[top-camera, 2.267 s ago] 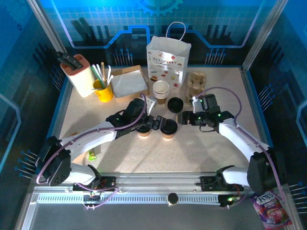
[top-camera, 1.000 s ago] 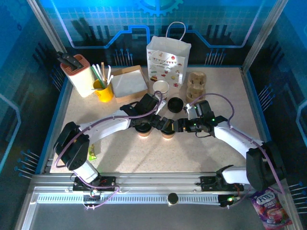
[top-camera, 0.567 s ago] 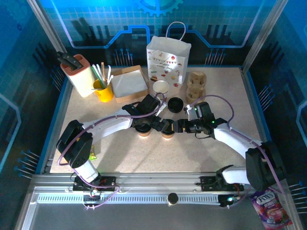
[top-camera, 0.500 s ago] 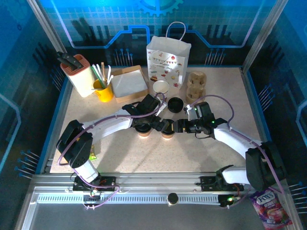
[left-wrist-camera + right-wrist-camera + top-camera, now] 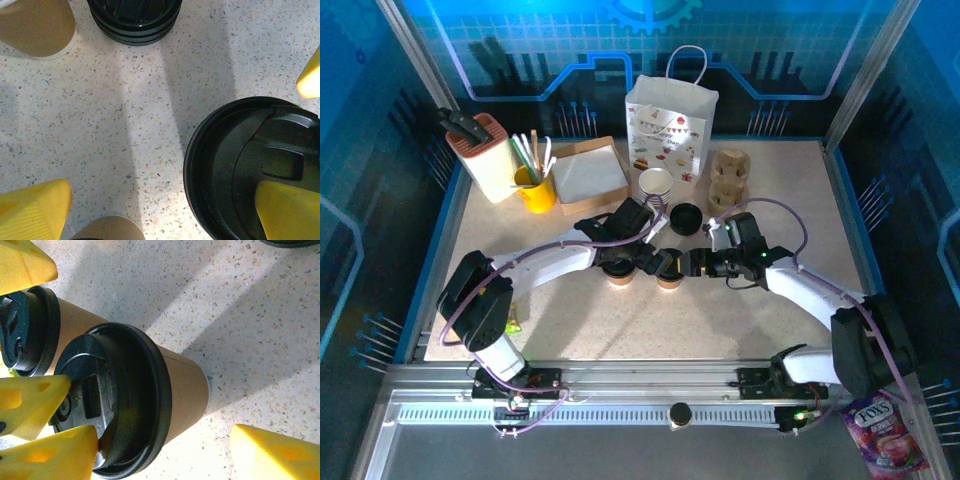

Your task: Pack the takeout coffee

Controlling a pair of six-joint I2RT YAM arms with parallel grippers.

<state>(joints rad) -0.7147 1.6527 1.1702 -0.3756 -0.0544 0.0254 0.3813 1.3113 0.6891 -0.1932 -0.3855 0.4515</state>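
The right claw [image 5: 696, 263] is standing apart around one lidded takeout coffee [image 5: 150, 385]. A yellow finger is sitting on either side, with bare surface [image 5: 620, 330] showing between the right-hand finger and the paper wall, so nothing is clamped yet. The left claw [image 5: 653, 260] is spread wide above the same cup, with one of its fingers [image 5: 35, 405] lying over the black lid; whether it is pressing down cannot be told. A second lidded coffee [image 5: 30, 330] is standing upright just beside the first.

The step in hand is probably taking this cup to the pulp carrier [image 5: 728, 180], which is sitting well apart at the back. To do it well, the left finger should be clearing the lid first. The right claw should then be closing on the wall below the lid rim, gently enough not to be crushing the paper. The lift should be going straight up, away from the neighbouring cup.
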